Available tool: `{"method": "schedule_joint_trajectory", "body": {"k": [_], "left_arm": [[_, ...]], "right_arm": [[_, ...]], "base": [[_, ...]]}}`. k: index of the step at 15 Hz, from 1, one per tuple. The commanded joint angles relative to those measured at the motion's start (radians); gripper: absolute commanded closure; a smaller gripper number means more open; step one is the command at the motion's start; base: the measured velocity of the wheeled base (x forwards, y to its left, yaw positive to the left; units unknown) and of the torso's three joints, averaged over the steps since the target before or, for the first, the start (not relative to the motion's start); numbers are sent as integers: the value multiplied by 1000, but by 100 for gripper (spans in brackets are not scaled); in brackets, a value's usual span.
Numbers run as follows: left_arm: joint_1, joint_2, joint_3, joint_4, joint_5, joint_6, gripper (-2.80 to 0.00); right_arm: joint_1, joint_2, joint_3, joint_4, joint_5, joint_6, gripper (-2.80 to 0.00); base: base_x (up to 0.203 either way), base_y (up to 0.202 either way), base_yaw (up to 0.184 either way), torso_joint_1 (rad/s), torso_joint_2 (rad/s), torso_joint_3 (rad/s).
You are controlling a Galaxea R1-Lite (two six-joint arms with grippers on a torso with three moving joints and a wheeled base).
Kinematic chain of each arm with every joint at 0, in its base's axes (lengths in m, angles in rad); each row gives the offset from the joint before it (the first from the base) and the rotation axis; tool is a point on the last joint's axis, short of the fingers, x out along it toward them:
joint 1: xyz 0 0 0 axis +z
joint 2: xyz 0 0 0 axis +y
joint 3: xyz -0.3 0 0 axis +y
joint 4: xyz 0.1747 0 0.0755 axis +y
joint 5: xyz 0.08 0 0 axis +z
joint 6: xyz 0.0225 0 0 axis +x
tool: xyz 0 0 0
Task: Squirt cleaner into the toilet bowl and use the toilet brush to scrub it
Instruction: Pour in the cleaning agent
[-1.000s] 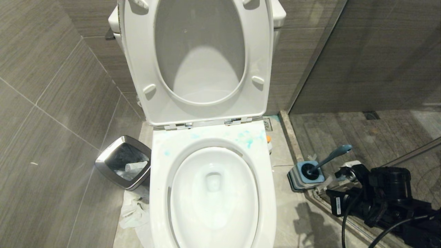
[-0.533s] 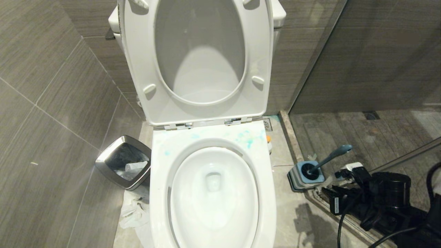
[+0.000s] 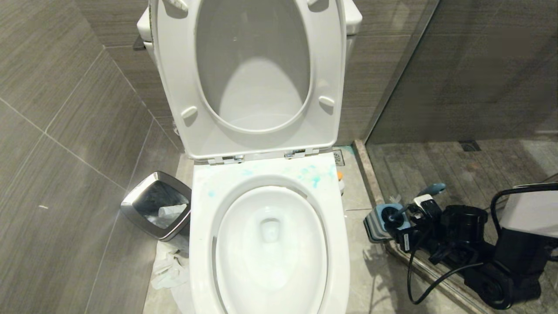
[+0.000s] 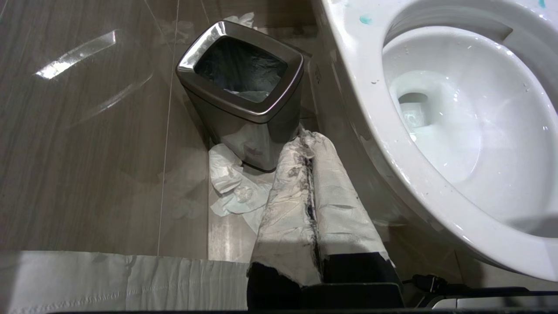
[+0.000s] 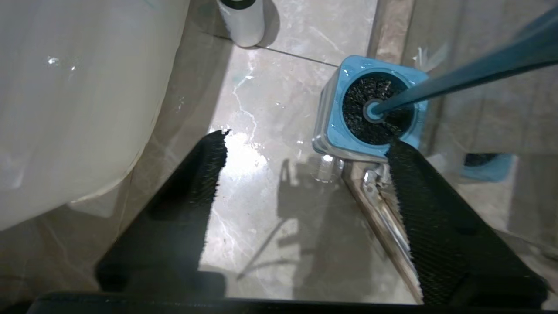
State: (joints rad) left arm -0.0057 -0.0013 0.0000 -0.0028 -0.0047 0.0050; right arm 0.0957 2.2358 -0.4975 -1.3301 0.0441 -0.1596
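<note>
While the left gripper (image 4: 311, 144) rests low beside the toilet bowl (image 3: 335, 244) with its paper-wrapped fingers together, the right gripper (image 3: 407, 226) at the lower right of the head view has moved in toward the toilet brush (image 3: 429, 190) and spread its jaws, empty, one finger (image 5: 409, 174) just beside the holder (image 5: 331, 126). I judge the brush pick-up comes next, since the brush stands in the holder and turquoise cleaner (image 3: 314, 179) marks the rim behind the bowl opening. No brand or writing can be read.
</note>
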Motion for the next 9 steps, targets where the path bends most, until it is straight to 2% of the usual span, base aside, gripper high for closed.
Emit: {"method": "schedule_joint_trajectory", "body": {"k": [1,4,7,9], "left_arm": [[0,1,0,0,0,0,0],[0,1,0,0,0,0,0],[0,1,0,0,0,0,0],[0,1,0,0,0,0,0]], "right_arm": [[-4,46,-41,-7,3,11,-280],[-9,70,-110,-8,15,19,-280],[-11,112,-173,-10,81,22,-280],[-11,138,-221,-10,92,21,-280]], "base": [[0,0,0,0,0,0],[0,0,0,0,0,0],[0,0,0,0,0,0],[0,0,0,0,0,0]]}}
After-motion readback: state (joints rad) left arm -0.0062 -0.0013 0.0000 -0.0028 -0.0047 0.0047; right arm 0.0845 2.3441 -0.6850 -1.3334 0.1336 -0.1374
